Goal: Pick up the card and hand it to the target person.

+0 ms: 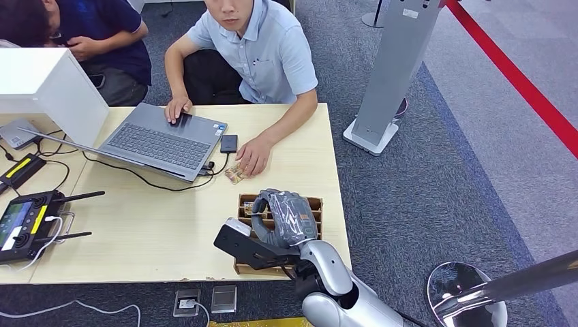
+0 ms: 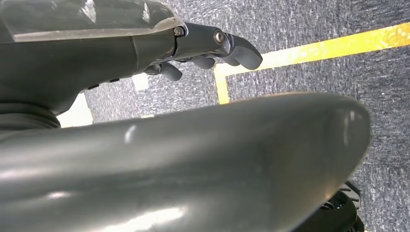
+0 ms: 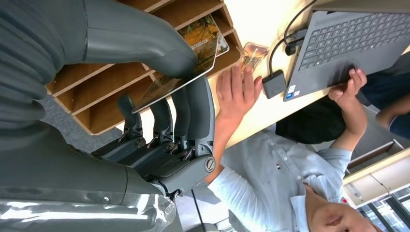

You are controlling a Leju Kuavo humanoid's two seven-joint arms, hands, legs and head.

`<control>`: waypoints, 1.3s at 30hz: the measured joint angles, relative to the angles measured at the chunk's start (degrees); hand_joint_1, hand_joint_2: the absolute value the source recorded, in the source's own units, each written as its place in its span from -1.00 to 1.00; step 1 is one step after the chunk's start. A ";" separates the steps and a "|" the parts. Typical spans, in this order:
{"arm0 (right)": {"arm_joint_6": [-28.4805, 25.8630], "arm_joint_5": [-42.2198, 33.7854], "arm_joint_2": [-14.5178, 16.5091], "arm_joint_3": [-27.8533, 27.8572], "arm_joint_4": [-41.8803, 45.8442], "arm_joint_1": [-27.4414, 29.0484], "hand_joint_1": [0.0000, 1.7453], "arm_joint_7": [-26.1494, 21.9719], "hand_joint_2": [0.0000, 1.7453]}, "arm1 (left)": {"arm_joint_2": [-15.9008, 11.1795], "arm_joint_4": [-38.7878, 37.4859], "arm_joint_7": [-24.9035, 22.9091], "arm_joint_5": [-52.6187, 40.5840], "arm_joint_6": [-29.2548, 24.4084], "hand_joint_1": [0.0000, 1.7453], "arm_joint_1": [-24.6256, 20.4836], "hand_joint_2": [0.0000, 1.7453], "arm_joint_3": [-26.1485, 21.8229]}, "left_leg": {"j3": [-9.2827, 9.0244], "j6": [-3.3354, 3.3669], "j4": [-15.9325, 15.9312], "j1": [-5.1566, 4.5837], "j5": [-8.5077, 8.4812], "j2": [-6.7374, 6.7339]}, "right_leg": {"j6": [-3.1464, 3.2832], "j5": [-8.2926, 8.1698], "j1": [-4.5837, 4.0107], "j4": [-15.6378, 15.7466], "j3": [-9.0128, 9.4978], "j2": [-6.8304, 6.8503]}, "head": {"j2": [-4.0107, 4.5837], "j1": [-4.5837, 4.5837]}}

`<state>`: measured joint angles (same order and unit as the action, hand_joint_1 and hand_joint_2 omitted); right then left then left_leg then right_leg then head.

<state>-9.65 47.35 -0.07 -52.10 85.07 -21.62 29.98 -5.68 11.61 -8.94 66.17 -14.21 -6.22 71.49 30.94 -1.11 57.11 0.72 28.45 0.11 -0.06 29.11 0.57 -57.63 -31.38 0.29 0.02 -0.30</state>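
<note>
Controller [image 1: 24, 225] with a screen and antennas is sitting at the left edge of the light wooden table [image 1: 150, 231], its white cable trailing off beside it. Black device with a yellow stripe [image 1: 20, 170] is lying just behind it. White box [image 1: 51, 85] is standing at the table's far left corner.

Grey laptop [image 1: 160, 139] is sitting open further right, with black cables running from it across the tabletop. Person in a light blue shirt [image 1: 262, 51] is crouching behind the table, one hand [image 1: 177, 109] resting on the laptop's edge, the other hand [image 1: 253, 155] lying flat on the table. Small black box [image 1: 229, 143] is lying just beside the laptop's right side, and a small clear packet [image 1: 235, 173] is touching that flat hand's fingertips.

Wooden slotted card holder [image 1: 313, 203] is sitting near the table's front right edge. Right hand [image 1: 286, 216] is hovering over it, pinching the card [image 3: 181, 72] between thumb [image 3: 140, 41] and fingers [image 3: 196, 108] (right wrist view shows it clearly). Card is printed with an autumn-coloured picture and is sitting tilted, partly above the holder's slots [image 3: 87, 101]; a second similar card [image 3: 220, 43] is lying in a slot beside it.

Left hand [image 2: 203, 50] is hanging over grey carpet with yellow floor tape [image 2: 309, 48], fingers curling loosely with nothing in them.

Grey kiosk stand [image 1: 388, 75] is standing on the carpet right of the table, red barrier belt [image 1: 518, 82] beyond it.
</note>
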 joint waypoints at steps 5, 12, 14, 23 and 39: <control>-0.08 -0.18 -0.68 0.22 1.42 0.33 0.48 -0.27 1.00 | 0.00 0.00 0.00 0.15 -0.01 -1.00 0.00 -1.00 0.00 | 0.03 0.00 0.00 0.00 0.00 0.00 | 0.00 0.00 0.00 0.00 -0.03 0.00 | 0.00 0.02; -3.58 1.18 -1.24 0.26 3.45 0.39 0.48 -4.42 1.00 | 0.00 0.00 0.17 0.19 -0.01 -1.00 0.00 -1.00 0.00 | 0.10 0.00 0.00 0.00 0.00 0.00 | 0.00 0.00 0.00 0.00 -0.09 0.00 | 0.00 -0.02; -5.07 1.97 -1.29 0.28 4.00 0.35 0.48 -6.21 1.00 | 0.00 0.00 0.32 0.12 0.04 -1.00 0.00 -1.00 0.00 | 0.11 0.00 0.00 0.00 0.00 0.00 | 0.00 0.00 0.00 0.00 -0.10 0.00 | 0.00 -0.01; -7.53 3.34 0.24 0.25 -0.68 -5.64 0.48 -11.77 1.00 | 0.00 0.00 1.01 -1.65 0.67 -1.00 -0.07 -1.00 0.04 | 0.20 0.00 0.00 0.00 -0.04 0.01 | 0.05 -0.06 0.00 -0.04 -0.15 0.01 | 0.00 -0.01; -14.32 -1.26 9.74 -0.54 -36.67 -21.96 0.11 -18.97 1.00 | -0.02 0.00 1.56 -2.91 1.34 -1.00 -0.31 -1.00 0.15 | 0.28 -0.01 0.00 0.00 -0.10 0.02 | 0.05 -0.09 0.00 -0.08 -0.23 0.06 | 0.00 0.00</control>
<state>-23.97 46.10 9.68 -52.63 48.40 -43.57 11.01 -5.70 11.61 -7.38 63.25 -12.87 -6.53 71.65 31.23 -1.12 57.11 0.72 28.35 0.13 -0.01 29.02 0.57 -57.72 -31.61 0.36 0.02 -0.30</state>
